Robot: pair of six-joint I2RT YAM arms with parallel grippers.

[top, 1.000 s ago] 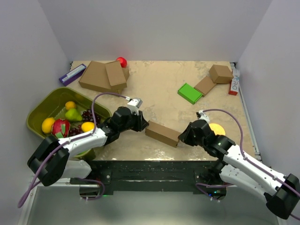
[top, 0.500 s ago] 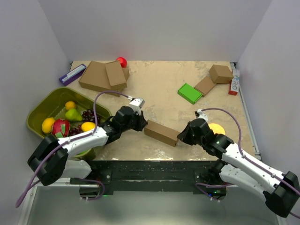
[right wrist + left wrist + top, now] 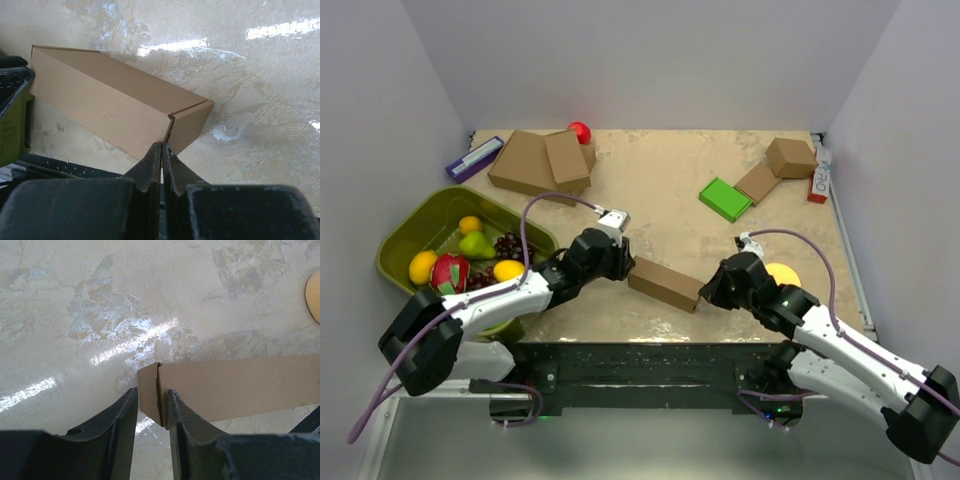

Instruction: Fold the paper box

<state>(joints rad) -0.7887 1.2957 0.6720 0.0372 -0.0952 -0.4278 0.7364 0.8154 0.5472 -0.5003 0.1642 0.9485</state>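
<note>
our left gripper point(image 3: 151, 392) narrowly straddles one box point(image 3: 240, 387) edge, grip unclear. right gripper point(image 3: 162, 146), closed, meets the opposite corner; bare table point(image 3: 260, 100) beyond.

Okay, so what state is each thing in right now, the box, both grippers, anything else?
paper box, folded shut, lying flat.
left gripper, jaws straddling the box's end flap, grip unclear.
right gripper, shut, tips at the box's other end corner.
stacked boxes, closed.
small box, closed.

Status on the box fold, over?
Left gripper straddles end flap of box, grip unclear. Right gripper shut, tips at the other end's corner seam. Box closed up, flat on table. Nothing else against it.
</note>
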